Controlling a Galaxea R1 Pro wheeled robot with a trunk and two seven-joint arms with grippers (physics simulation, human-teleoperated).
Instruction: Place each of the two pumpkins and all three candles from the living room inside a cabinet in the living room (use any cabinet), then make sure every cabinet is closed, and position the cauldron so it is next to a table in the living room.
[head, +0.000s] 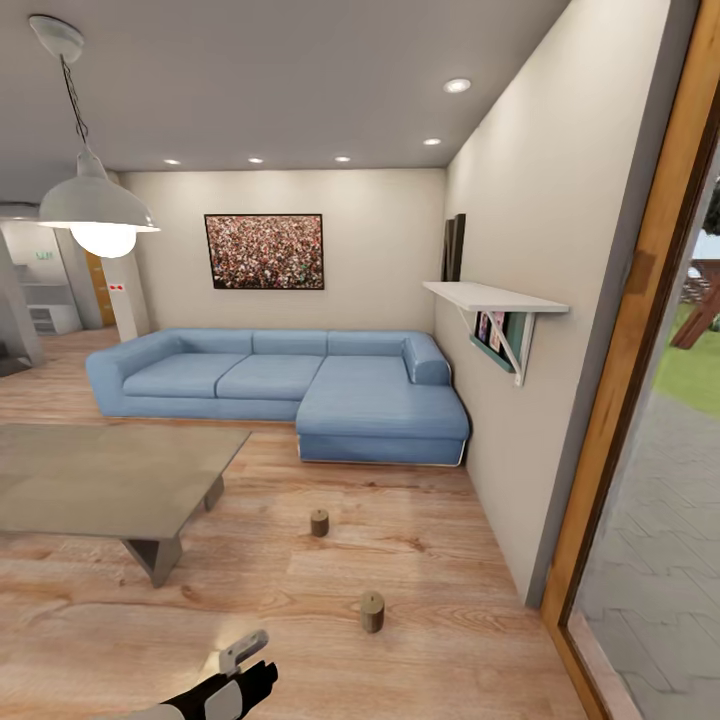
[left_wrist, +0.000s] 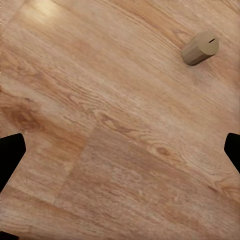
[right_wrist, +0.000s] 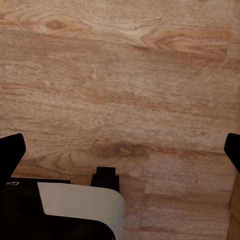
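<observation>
Two tan candles stand upright on the wooden floor, one (head: 319, 522) near the coffee table's corner and one (head: 372, 611) closer to me. The table (head: 90, 480) has a grey-beige top and fills the left side. My left gripper (head: 243, 668) pokes in at the bottom edge, left of the nearer candle. In the left wrist view the left gripper (left_wrist: 120, 155) is open over bare floor, with a candle (left_wrist: 200, 48) standing beyond it. The right gripper (right_wrist: 120, 150) is open above floorboards. The pumpkins, cabinet and cauldron are out of view.
A blue corner sofa (head: 290, 385) lines the far wall. A white shelf (head: 495, 298) juts from the right wall, and a wood-framed glass door (head: 640, 400) stands at the right. A pendant lamp (head: 98, 212) hangs at upper left. Part of my own body (right_wrist: 80, 210) shows below the right wrist.
</observation>
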